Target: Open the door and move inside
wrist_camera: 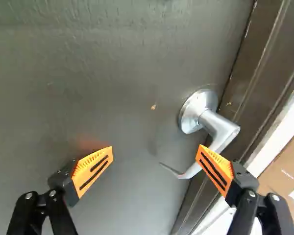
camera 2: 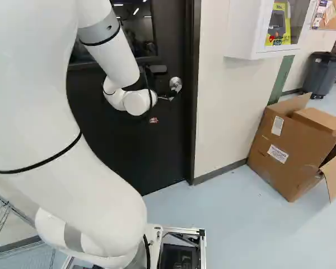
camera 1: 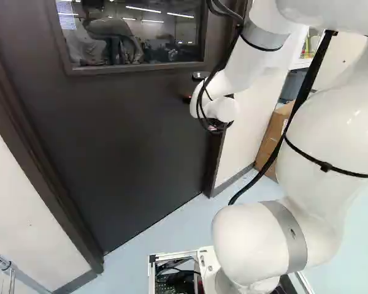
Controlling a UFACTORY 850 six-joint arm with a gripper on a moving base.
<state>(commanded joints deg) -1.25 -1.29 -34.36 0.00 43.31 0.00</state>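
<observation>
Gripper (wrist_camera: 156, 154) hangs open by the lever (wrist_camera: 221, 129) on the shut door (camera 1: 129, 141), reaching likely in hand, turning needed next.

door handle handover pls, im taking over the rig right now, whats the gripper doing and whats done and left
Gripper: open, at the handle, gripping nothing.
Lever handle: its free end reaches into the space between the fingers; one finger overlaps the lever in the wrist view, contact can't be told.
Door: shut in its frame.
Done: arm is up at the handle, nothing more.
Left: work the lever, open the door, move inside.
</observation>
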